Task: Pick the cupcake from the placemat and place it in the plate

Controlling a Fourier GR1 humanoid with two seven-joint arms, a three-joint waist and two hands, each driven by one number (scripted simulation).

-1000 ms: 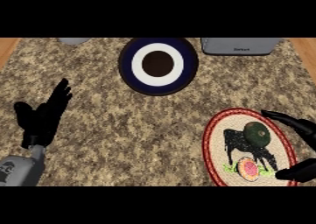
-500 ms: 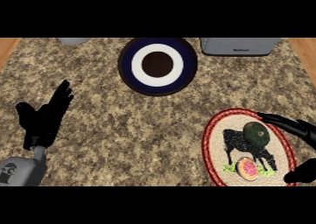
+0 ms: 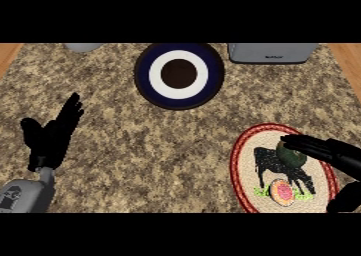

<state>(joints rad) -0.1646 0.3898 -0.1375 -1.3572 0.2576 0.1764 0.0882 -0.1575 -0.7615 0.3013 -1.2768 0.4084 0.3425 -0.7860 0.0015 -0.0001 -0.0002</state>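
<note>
Take the placemat [image 3: 282,167] as landmark, lying at the counter's [image 3: 153,150] near right. On it sits the cupcake [image 3: 283,191], towards the near edge, with a round thing [image 3: 291,156] just behind it (what it is cannot be told). The right hand [image 3: 332,153] reaches over the placemat's right side, fingers above that round thing. The plate [image 3: 179,75] lies behind and left of the placemat, well apart. A box-like appliance [image 3: 273,52] stands behind the placemat, right of the plate. The left hand [image 3: 54,132] rests far to the placemat's left.

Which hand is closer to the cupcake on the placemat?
Right. The right hand reaches over the round thing just behind the cupcake on the placemat; the left hand rests open far across the counter.
</note>
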